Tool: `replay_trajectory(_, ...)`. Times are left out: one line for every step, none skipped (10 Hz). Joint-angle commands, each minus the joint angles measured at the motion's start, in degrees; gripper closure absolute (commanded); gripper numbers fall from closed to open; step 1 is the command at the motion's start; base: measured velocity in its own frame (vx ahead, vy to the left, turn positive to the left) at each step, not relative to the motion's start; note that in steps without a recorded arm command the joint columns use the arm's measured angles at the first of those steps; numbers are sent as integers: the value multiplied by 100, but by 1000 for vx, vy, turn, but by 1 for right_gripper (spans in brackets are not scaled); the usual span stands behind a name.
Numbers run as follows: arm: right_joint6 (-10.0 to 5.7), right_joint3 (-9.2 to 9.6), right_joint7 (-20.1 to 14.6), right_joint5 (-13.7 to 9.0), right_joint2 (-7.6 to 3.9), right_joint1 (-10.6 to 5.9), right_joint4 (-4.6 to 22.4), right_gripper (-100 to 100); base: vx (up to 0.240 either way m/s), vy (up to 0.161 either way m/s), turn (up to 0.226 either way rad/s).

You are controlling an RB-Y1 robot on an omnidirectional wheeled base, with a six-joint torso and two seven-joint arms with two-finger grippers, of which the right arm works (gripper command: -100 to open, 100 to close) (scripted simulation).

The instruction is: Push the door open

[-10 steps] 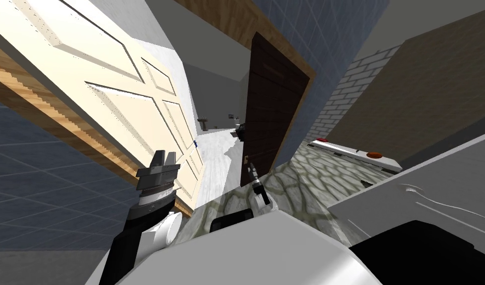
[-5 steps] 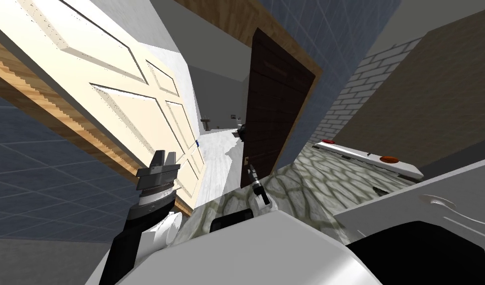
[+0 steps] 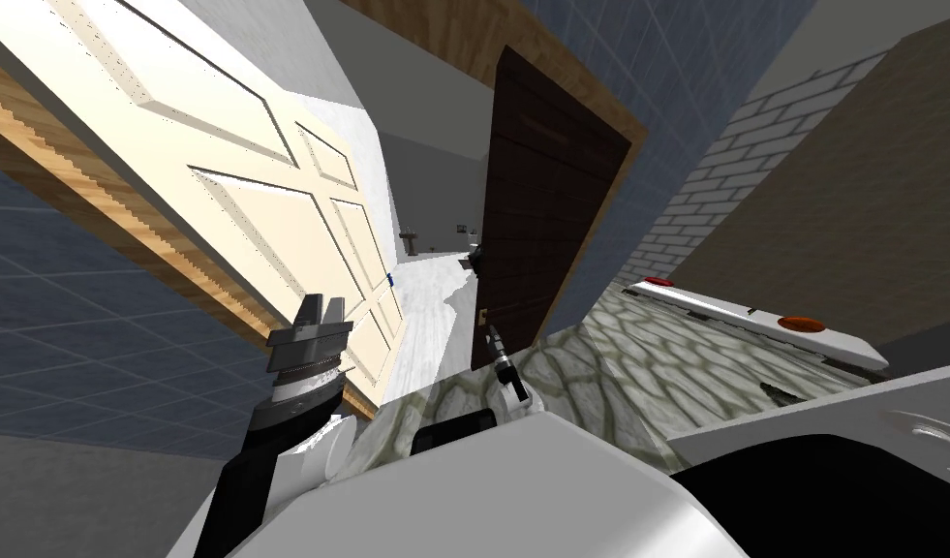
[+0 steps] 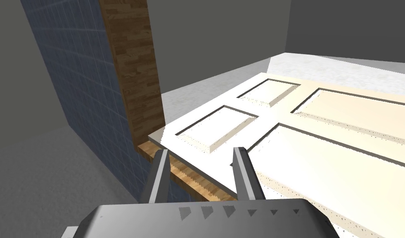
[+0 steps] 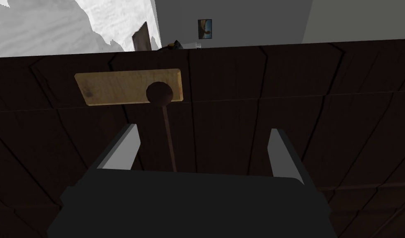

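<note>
The dark door (image 3: 540, 213) stands ajar in the middle of the scene, inside a wooden frame (image 3: 626, 145), with pale floor (image 3: 426, 300) showing through the gap on its left. The right gripper (image 3: 495, 334) is close in front of the door's near face, fingers spread with nothing between them. It is beside the tan plate (image 5: 114, 86) and round knob (image 5: 158, 93) (touching or not, I cannot tell). On the left, the left gripper (image 3: 323, 308) is raised, fingers parted and empty, near the edge of a cream panelled door (image 3: 221, 145). Cobbled floor (image 3: 637, 358) lies near right.
</note>
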Motion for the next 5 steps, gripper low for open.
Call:
replay_trajectory(-64, 34, 7, -62, -26, -88, 273, -100, 17, -72, 68)
replay_trajectory(-114, 61, 12, -114, -48, -167, 486, -100, 31, -89, 122)
replay_trajectory(-156, 84, 16, -157, -65, -232, 674, -100, 35, -94, 127)
replay_trajectory(-196, 106, 20, -199, -82, -296, 849, -100, 32, -102, 90)
replay_trajectory(-232, 126, 24, -236, -98, -353, 1008, -100, 20, -106, 86)
